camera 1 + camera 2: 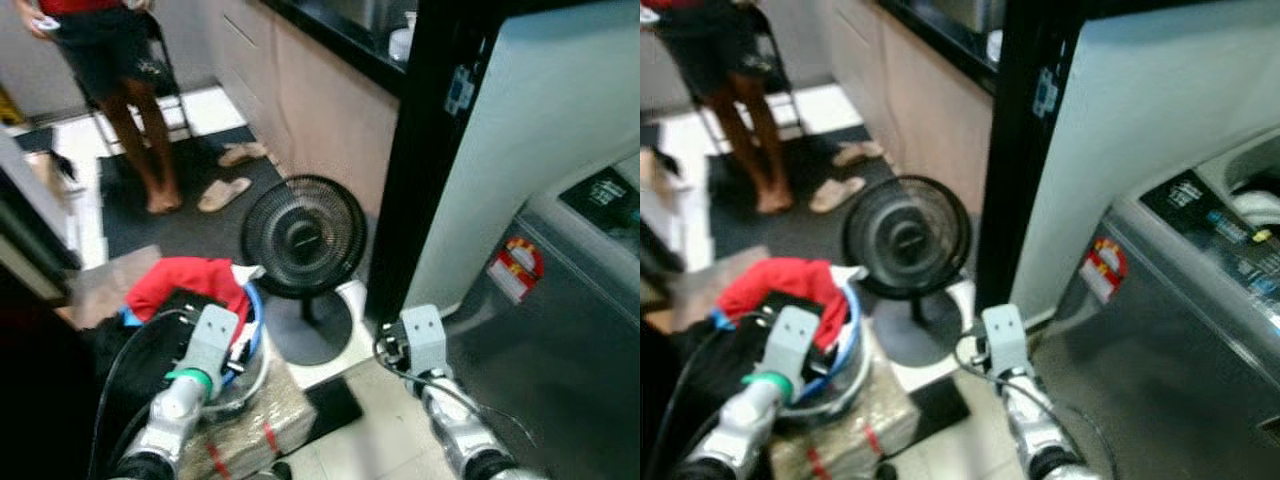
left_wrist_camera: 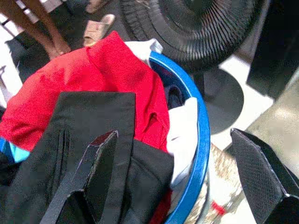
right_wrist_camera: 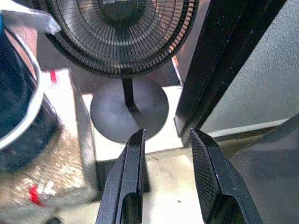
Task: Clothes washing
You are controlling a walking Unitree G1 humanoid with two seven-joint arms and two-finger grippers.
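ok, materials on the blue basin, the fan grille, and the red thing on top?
Blue basin: looks like glossy moulded plastic, with a smooth rounded rim. Fan grille: thin black radial ribs, wire or plastic, can't tell. Red garment: soft matte cloth, creased and draped over the pile.

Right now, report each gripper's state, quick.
Left gripper: open, holding nothing, over the black garment in the blue basket.
Right gripper: open, empty, above the floor near the fan.
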